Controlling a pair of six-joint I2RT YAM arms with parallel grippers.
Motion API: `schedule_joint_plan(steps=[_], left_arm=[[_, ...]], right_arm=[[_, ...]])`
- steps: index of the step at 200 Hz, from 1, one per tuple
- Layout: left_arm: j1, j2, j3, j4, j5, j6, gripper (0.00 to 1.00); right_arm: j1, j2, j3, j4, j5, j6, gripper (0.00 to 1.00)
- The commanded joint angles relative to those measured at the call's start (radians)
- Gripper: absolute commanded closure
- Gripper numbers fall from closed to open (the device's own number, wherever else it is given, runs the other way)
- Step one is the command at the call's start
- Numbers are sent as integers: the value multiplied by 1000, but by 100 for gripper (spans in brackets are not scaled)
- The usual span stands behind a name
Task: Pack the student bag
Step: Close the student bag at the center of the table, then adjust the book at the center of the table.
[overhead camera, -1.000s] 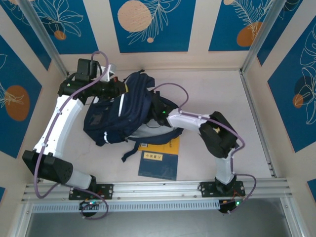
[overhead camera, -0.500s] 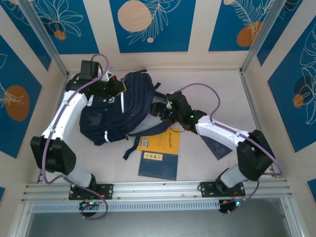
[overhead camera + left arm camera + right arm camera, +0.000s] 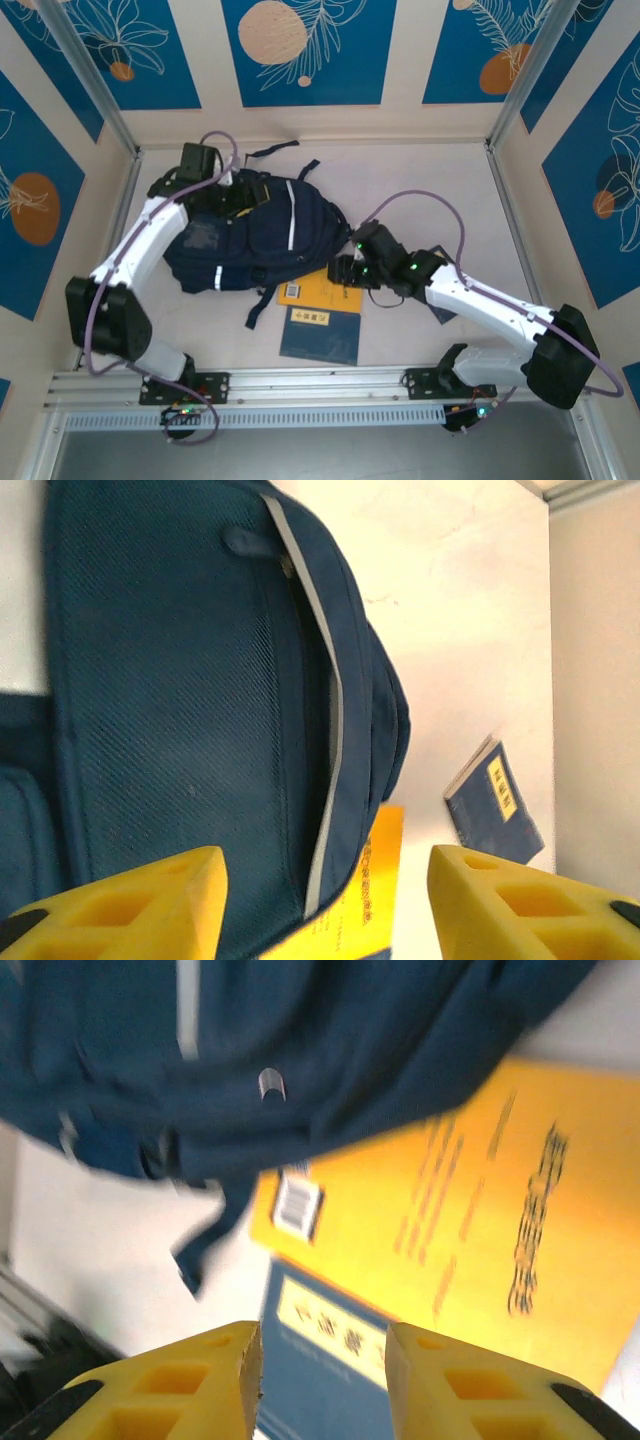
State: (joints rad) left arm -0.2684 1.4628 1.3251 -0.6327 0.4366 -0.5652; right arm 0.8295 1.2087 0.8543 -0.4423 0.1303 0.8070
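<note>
Two grippers out over the table [image 3: 450, 190], so straight to it. Starting with the bag [image 3: 255, 240]: flat on the table, left of centre, at about 9 o'clock from the middle, with loose straps [image 3: 262, 305] trailing toward 6. Right at the bag's 11 o'clock end, poised over the fabric, the left gripper [image 3: 235, 197]. Spread wide on the wrist view, with nothing between the yellow fingers [image 3: 130, 900], just navy mesh and a white stripe underneath. Over at the bag's 4 o'clock corner, the right gripper [image 3: 345, 272], low over a yellow book [image 3: 322, 290]. Narrower gap on this one, but parted all the same, and pinching nothing. Blurry wrist picture, mind. Top edge of the book tucked under the bag. At the book's 6 o'clock, touching it, a navy booklet [image 3: 320, 335] with a yellow label.
</note>
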Motion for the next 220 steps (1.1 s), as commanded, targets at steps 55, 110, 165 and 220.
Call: schedule_joint_plan(steps=[55,110,165,220], left_arm=[[-169,-443,-414,10,-105,12,45],[-229,-542,-593,59,-72,-50,46],[-275,-539,-652,77,-62,-39,47],[-452,-400,-650,106,-122,-33,48]], right_arm=[[194,441,183,-91,-54,-157,84],[181,666,320,-157,47,-128,97],[55,605,218,-141,143,-94,98],[4,290,65,-69,-43,-46,73]])
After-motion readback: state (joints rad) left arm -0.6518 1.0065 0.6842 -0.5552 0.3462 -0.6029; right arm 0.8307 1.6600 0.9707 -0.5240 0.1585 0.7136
